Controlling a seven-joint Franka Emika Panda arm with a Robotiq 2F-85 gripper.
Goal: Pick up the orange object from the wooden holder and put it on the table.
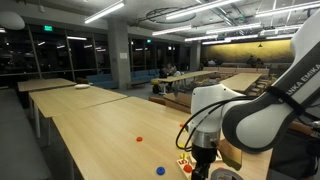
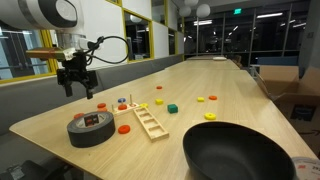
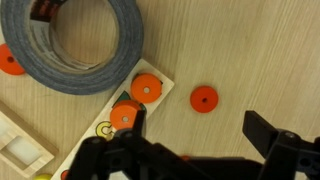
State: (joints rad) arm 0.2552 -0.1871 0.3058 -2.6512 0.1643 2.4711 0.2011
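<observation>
Tabletop (image 3: 230,50) of pale wood lies below the gripper (image 3: 195,125), jaws apart and empty. Just ahead, the wooden holder (image 3: 110,103) carries the orange object (image 3: 146,88) and a second orange disc (image 3: 122,115) — a descent slightly off could clamp the wrong one or drag the board. Beyond, the tape roll (image 3: 75,80) crowds the holder edge, risking contact. Holder's near end is hidden under the gripper; recess shapes — unreadable.

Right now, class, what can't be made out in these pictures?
Wrist view: the black end effector hides the lower part of the flat light-wood holder; the grey tape roll is cut by the top edge.
Exterior view: the round black bowl runs off the bottom edge.
Exterior view: the white robot arm covers part of the holder.
</observation>
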